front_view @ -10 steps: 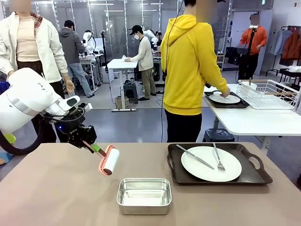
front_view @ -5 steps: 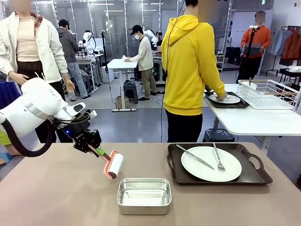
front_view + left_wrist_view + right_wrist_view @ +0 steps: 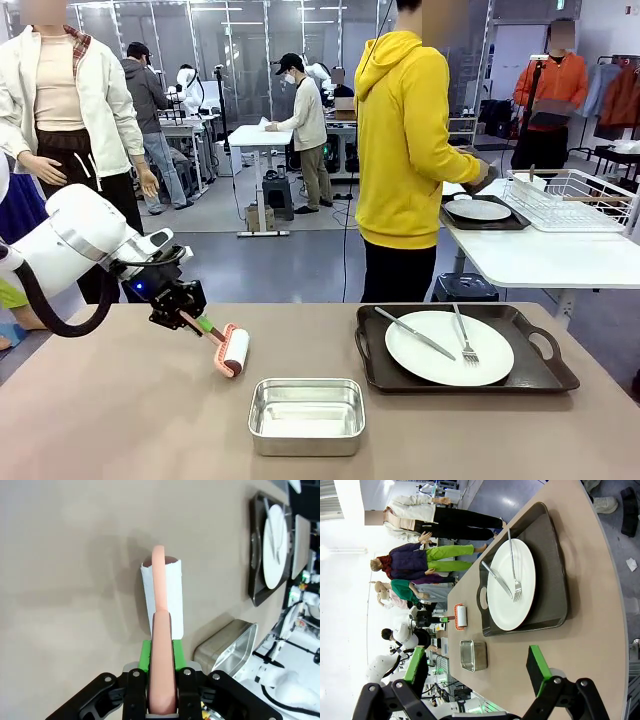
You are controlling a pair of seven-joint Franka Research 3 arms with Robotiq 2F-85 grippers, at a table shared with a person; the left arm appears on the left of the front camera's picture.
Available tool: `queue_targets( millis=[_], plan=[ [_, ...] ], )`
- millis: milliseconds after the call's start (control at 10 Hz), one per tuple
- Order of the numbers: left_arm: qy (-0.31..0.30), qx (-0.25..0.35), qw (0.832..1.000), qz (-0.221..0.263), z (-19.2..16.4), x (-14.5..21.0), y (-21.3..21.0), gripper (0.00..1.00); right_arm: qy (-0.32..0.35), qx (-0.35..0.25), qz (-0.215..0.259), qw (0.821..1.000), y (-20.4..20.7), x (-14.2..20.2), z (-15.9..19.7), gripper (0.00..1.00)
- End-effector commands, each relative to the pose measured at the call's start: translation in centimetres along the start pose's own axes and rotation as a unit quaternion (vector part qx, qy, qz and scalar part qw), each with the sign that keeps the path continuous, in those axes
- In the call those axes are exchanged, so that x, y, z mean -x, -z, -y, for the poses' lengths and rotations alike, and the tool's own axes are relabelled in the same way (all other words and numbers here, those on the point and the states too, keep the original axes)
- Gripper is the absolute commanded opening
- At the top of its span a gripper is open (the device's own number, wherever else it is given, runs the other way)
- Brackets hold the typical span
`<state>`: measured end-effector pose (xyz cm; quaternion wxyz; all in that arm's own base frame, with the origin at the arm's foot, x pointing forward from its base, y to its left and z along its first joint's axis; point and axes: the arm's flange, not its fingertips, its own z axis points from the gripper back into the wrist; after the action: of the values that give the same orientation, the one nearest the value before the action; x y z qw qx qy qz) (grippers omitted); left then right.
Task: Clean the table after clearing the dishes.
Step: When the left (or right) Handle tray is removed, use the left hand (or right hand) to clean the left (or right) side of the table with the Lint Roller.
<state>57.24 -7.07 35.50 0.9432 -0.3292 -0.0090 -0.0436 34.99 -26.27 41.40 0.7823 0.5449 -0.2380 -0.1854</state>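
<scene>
The left gripper (image 3: 188, 312) is clamped shut on the salmon-pink plastic handle of a white-papered lint roller (image 3: 235, 351). In the left wrist view its green pads (image 3: 145, 652) press that handle from both sides and leave its near end in view. The roll sits low over the left half of the large matte taupe-brown table (image 3: 120, 410), near the far left corner of a small shiny rectangular steel pan (image 3: 306, 415) and apart from it; whether the paper touches the top cannot be told. On the table's right half lies a dark brown handled rectangular tray (image 3: 540, 375) carrying a round white dinner plate (image 3: 440, 355) with a steel knife (image 3: 414, 333) and fork (image 3: 464, 338). A second round white plate (image 3: 478, 210) on its own dark tray (image 3: 500, 225) rests on the smaller white table (image 3: 540, 260) behind, beside a person in a yellow hoodie (image 3: 405, 130); any cutlery there is too small to make out. The right gripper (image 3: 477, 666) hangs with fingers spread wide and empty, its base cut off by the picture's bottom edge.
</scene>
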Motion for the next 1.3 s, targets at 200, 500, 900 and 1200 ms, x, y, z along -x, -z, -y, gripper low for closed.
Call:
queue_targets(
  millis=[200, 500, 900, 1200],
  plan=[
    [0.003, -0.049, 0.998, -0.029, -7.1, 0.1, -1.2, 0.20, -0.003, -0.004, 0.001, 1.000, -0.1, 0.1, -0.3, 1.00],
    [0.000, -0.070, 0.997, -0.020, -12.4, 2.1, -6.4, 0.20, -0.003, -0.004, 0.001, 1.000, -0.1, 0.1, -0.3, 1.00],
    [-0.054, -0.149, 0.987, -0.015, -18.0, 4.6, -12.1, 0.20, -0.003, -0.004, 0.001, 1.000, -0.1, 0.1, -0.3, 1.00],
    [-0.071, -0.188, 0.980, -0.006, -19.1, 6.3, -16.1, 0.20, -0.003, -0.004, 0.001, 1.000, -0.1, 0.1, -0.3, 1.00]
  ],
)
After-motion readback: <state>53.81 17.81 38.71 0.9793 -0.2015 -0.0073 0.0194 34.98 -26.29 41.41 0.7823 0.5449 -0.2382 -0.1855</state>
